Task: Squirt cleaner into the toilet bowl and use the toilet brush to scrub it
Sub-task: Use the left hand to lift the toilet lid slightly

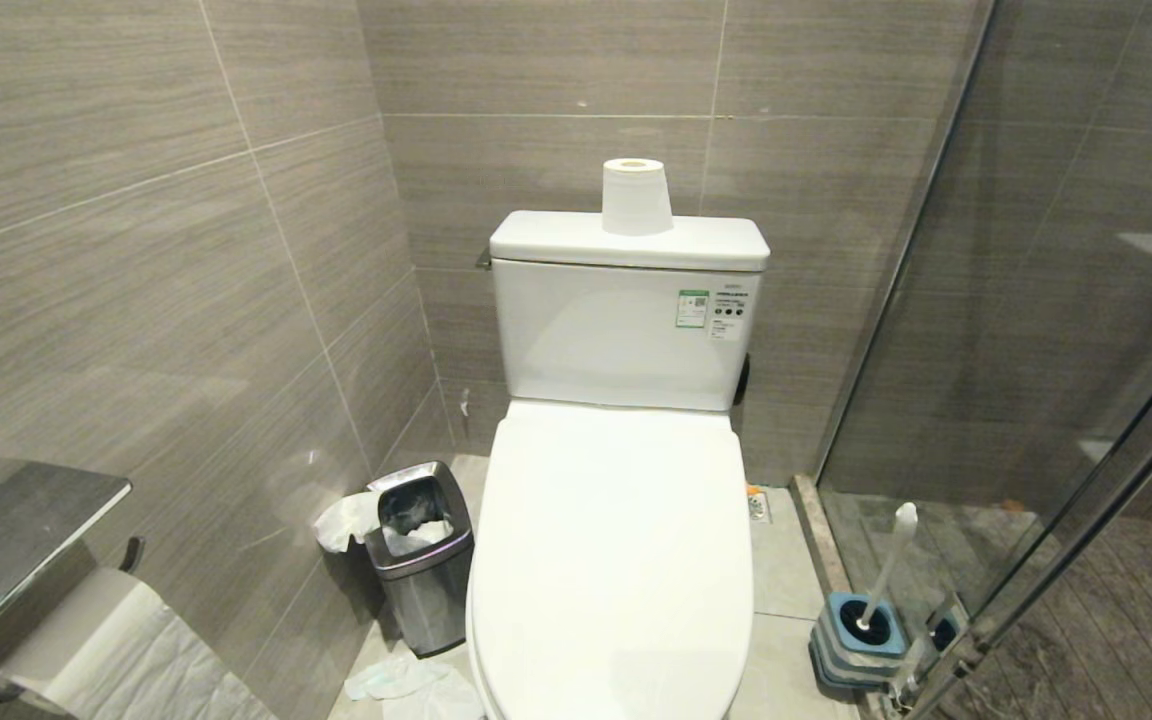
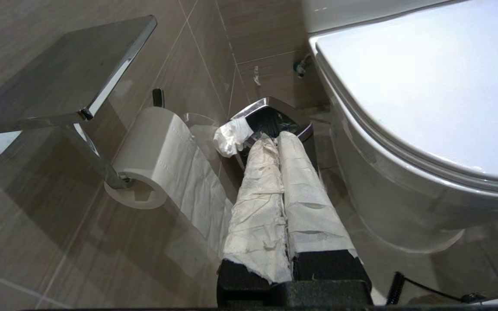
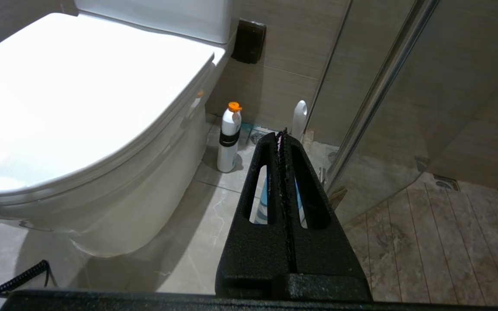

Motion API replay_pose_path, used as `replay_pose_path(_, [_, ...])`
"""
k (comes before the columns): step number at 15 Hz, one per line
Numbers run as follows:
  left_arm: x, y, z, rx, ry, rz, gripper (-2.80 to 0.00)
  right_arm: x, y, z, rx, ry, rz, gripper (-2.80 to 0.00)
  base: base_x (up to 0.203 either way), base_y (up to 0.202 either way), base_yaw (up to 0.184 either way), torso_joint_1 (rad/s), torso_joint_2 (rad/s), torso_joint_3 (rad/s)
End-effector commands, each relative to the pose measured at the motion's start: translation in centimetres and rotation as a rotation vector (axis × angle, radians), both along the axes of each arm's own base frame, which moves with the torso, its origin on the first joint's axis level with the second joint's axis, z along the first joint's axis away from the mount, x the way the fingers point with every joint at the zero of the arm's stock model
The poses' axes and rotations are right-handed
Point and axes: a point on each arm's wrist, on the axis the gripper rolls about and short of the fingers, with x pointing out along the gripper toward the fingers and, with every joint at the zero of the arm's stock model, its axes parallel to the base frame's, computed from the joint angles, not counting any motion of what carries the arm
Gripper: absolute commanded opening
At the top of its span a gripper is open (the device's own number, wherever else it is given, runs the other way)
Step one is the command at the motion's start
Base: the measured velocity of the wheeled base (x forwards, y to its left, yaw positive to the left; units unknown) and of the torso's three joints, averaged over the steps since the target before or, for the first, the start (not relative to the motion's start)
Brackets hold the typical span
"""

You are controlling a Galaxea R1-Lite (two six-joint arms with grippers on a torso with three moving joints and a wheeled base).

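The small steel waste bin (image 1: 421, 555) stands on the floor just left of the toilet bowl (image 1: 611, 560), its square brushed-metal body tapering downward; inside it sits a dark liner with crumpled white tissue, and more tissue (image 1: 344, 520) spills over its rim toward the wall. A further crumpled sheet (image 1: 406, 685) lies on the floor tiles before it. The toilet brush (image 1: 886, 570) leans in its blue square striped holder (image 1: 861, 640) on the floor to the right of the bowl, hard against the glass shower partition (image 1: 1036, 350) — slim white handle, rounded tip, bristles sunk out of sight in the holder. A white bottle with an orange cap (image 3: 229, 136) and a dark band stands on the floor tiles beside the bowl's right flank, near the back wall.

The bowl is glossy white ceramic, and its smooth oval lid is down. A paper roll (image 1: 636, 195) stands upright on the flat cistern lid (image 1: 556, 240). On the left wall a chrome shelf (image 1: 6, 545) tops a hanging toilet roll (image 1: 96, 640), a textured sheet trailing down. The walls are grey-brown striated tiles.

The left gripper (image 2: 278, 142), its fingers wrapped in wrinkled white paper, is clenched on nothing and points toward the bin. The right gripper (image 3: 282, 136) — black, rough-textured, slotted fingers — is likewise clenched and empty, aimed at the brush.
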Motion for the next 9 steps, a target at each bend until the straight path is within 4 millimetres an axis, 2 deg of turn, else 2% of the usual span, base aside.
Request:
replay_pose_path(1, [0.01,0.0,-0.04,0.002,0.002,-0.001,-2.8,0.0,0.0,0.01,-0.001,0.0,0.001,-2.8,0.0,0.0,0.0,0.0,0.0,0.0])
replay_pose_path(4, [0.01,0.0,-0.07,-0.033,0.004,0.001,-2.8,0.0,-0.01,-0.01,0.087,0.005,-0.002,-2.8,0.0,0.0,0.0,0.0,0.0,0.0])
replay_pose_path(6, [0.01,0.05,-0.09,-0.153,0.014,0.022,-2.8,-0.01,-0.12,0.03,0.188,0.002,-0.054,-2.8,0.0,0.0,0.0,0.0,0.0,0.0])
replay_pose_path(9, [0.01,0.11,-0.03,-0.202,0.011,0.047,-2.8,-0.01,-0.12,0.03,0.191,0.002,-0.053,-2.8,0.0,0.0,0.0,0.0,0.0,0.0])
